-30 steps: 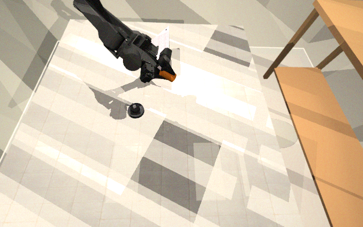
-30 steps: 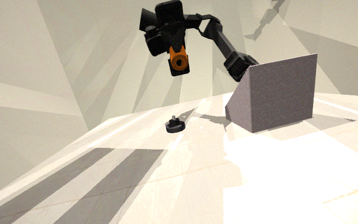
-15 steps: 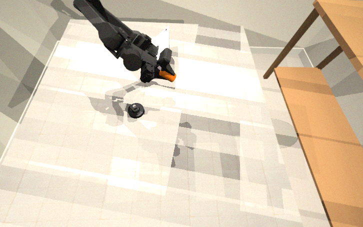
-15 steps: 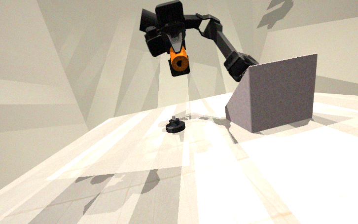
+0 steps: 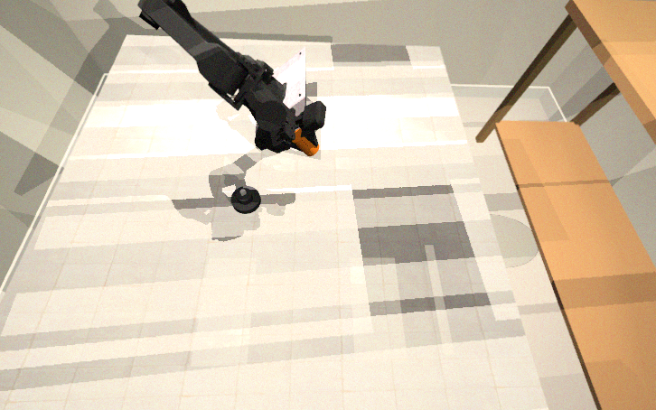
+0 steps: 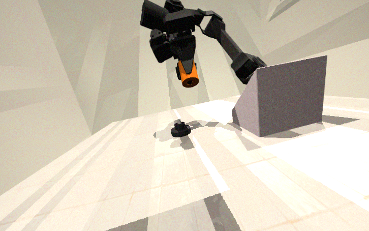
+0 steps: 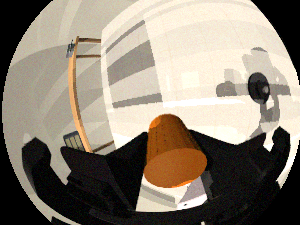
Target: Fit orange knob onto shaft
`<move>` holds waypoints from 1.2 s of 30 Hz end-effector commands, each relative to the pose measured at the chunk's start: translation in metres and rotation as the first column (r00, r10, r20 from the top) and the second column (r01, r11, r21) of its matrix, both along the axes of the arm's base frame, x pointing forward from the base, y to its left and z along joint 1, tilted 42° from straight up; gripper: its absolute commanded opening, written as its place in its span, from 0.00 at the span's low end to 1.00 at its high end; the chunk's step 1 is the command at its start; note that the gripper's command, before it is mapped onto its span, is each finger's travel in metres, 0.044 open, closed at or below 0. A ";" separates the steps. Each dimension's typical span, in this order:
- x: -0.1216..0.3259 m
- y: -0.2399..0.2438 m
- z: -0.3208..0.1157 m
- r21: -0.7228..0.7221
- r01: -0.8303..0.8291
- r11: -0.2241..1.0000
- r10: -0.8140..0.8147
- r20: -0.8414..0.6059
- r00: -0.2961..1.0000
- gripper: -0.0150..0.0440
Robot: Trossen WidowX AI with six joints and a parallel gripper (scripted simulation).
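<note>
Counter: the pale counter (image 5: 290, 290) (image 6: 122, 176) (image 7: 190, 64) carries the pedestal, with bands of light and shade across it.
Wooden furniture: the orange-brown wooden furniture (image 5: 570, 217) (image 7: 73, 84) stands well apart from the pedestal, to its right in the top view.
Arm: the black arm (image 5: 217, 67) (image 6: 231, 43) reaches in above the pedestal's level.
Grey block: the slant-sided grey block (image 5: 292, 84) (image 6: 290, 95) lies right of the pedestal in the exterior view.
End effector: the end effector (image 5: 302, 135) (image 6: 187, 67) (image 7: 167, 135) is raised higher than the pedestal, fingers clamped around the orange knob.
Pedestal: the round black pedestal (image 5: 247, 202) (image 6: 181, 131) (image 7: 256, 91) sits upright.
Orange knob: the orange knob (image 5: 306, 143) (image 6: 189, 77) (image 7: 175, 159) is tilted, higher than the pedestal and apart from it (its dark hole shows in the exterior view, though I can't make out the flat side).
Silver shaft: the silver shaft (image 5: 243, 192) (image 6: 178, 121) (image 7: 265, 89) stands bare atop the pedestal.
</note>
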State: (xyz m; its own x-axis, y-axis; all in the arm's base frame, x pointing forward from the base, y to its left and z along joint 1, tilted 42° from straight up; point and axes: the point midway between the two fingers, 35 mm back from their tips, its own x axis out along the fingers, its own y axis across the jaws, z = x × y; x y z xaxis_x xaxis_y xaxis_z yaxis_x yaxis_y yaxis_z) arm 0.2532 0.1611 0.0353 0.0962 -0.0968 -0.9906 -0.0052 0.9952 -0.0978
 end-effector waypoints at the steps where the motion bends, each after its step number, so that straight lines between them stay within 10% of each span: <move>1: 0.003 -0.001 -0.007 -0.095 0.011 0.995 -0.010 0.010 1.000 0.25; 36: 0.018 -0.045 -0.089 -0.561 0.067 0.825 -0.054 0.039 0.998 0.25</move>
